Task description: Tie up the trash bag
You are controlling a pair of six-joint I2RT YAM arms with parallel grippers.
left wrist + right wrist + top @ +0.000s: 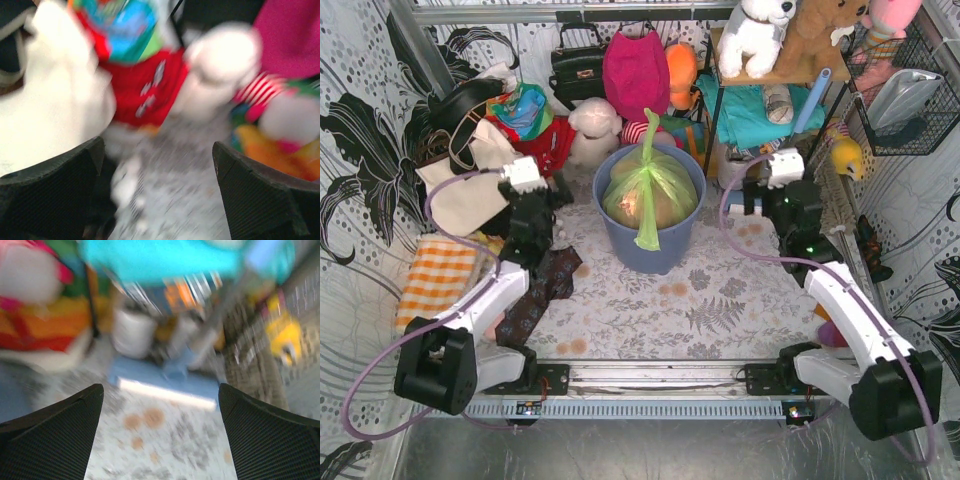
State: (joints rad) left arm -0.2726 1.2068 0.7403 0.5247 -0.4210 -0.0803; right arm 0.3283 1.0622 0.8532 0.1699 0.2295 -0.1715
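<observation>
Left gripper (157, 147), right gripper (161, 389) spread wide, trash bag (658, 195) between

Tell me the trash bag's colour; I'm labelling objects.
The trash bag is translucent light green, seen best in the top external view.

The floral-patterned table (720, 320) carries the blue-grey bin (675, 245), a dark cloth (552, 280) and an orange checked cloth (435, 275).

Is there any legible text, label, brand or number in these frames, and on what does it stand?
No text can be read.
red garment: white marks, too blurred to read.
clutter under the shelf: striped orange and blue print, too blurred to read.
trash bag and bin: no print visible.
</observation>
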